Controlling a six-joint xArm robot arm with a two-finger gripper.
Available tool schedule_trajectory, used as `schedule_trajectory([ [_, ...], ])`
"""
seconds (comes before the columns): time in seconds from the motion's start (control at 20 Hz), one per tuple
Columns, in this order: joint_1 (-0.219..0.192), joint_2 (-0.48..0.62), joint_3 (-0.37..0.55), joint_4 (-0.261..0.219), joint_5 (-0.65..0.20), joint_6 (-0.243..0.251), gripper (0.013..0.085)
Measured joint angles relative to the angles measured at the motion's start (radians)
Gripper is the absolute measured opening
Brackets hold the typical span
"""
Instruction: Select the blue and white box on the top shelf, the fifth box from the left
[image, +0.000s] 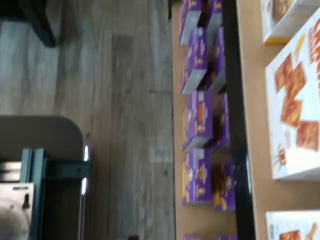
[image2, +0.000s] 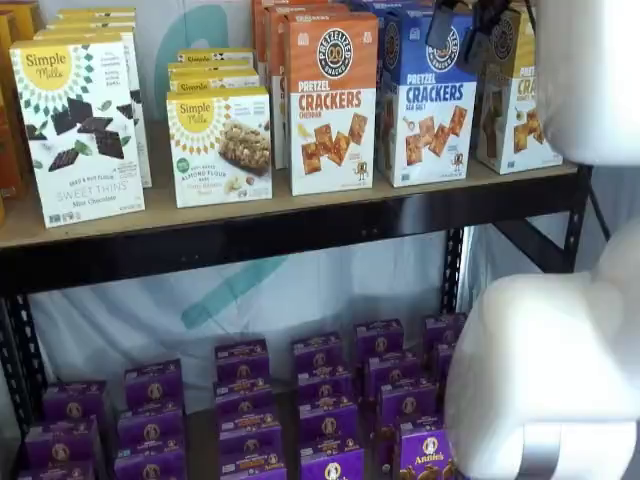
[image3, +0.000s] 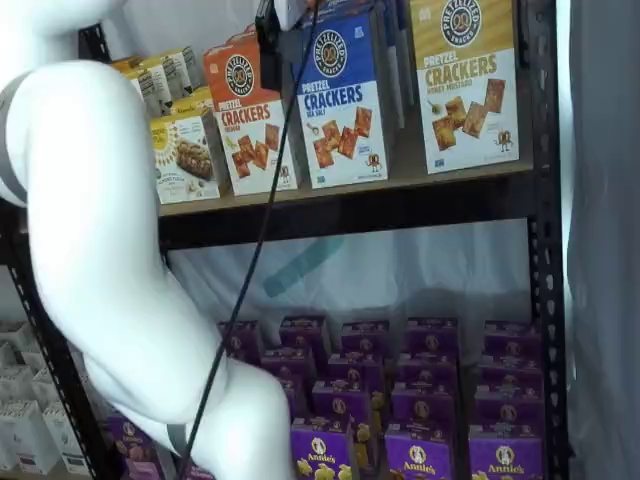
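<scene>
Both shelf views show the blue and white box (image2: 429, 100) standing upright near the front of the top shelf (image2: 250, 215), with the orange cheddar box (image2: 332, 100) just beside it on one side and a yellow-topped mustard box (image3: 466, 85) on the other. The gripper (image2: 462, 25) hangs at the very top of a shelf view, dark and close in front of the blue box's upper part, and I cannot tell if its fingers are apart or together. It looks like the reaching step, with no grab yet. Next, I think, the fingers must line up with the blue box's sides and go in straight. Room is tight beside the orange box and wider toward the yellow one. The black front beam (image3: 350, 210) sits under the boxes, and small purple boxes (image2: 330, 420) fill the level below.
</scene>
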Motion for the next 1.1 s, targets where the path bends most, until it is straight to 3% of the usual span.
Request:
schedule_trajectory([
  [0.25,-0.055,-0.003,-0.018,0.133,-0.008,0.019,0.0850],
  [0.5,-0.083,-0.052,0.036,0.216,-0.127,0.027,0.0850],
  [0.75,-0.080,-0.056,0.057,0.231,-0.236,0.023,0.0850],
  [1.1,-0.043,0.006,0.024,0.188,-0.329,0.018,0.0850],
])
